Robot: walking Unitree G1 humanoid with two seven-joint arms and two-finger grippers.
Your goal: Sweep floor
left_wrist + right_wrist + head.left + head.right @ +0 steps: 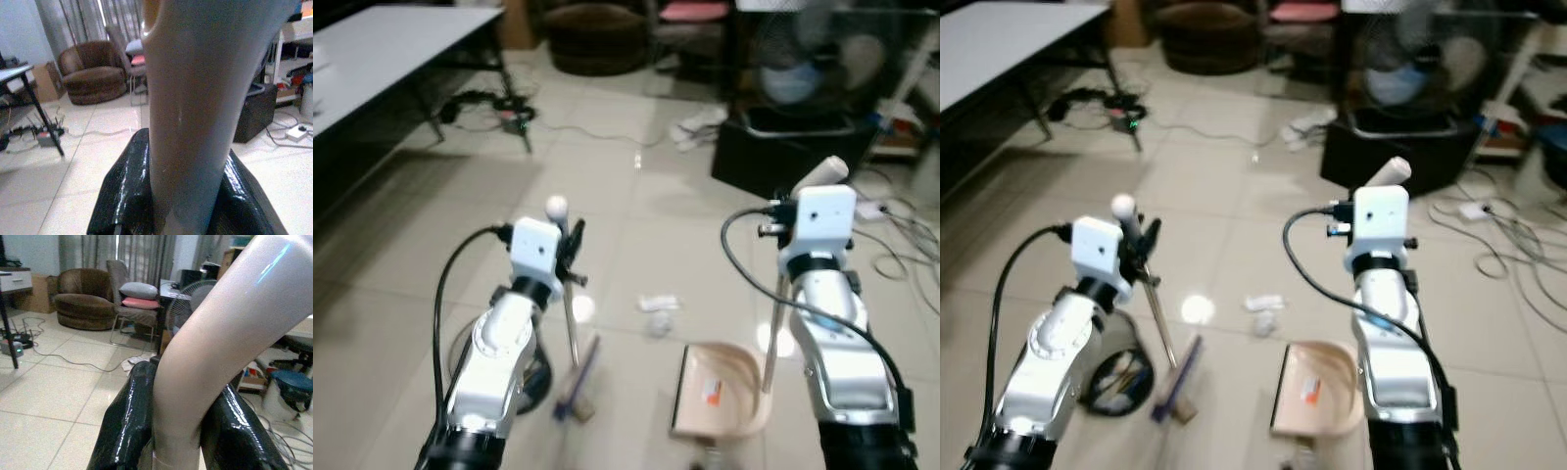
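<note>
Broom (576, 377) stands on the tiled floor (636, 206), our left gripper (166, 205) closed around its handle. Our right gripper (178, 431) clamps the dustpan (720, 390) handle, pan resting just beside crumpled paper (658, 311).

Broom (574, 377) on the left, its head near on the floor, dustpan (720, 392) just to its right, crumpled paper (658, 305) between and farther out, table (382, 44) far left, fan (800, 59) far right
</note>
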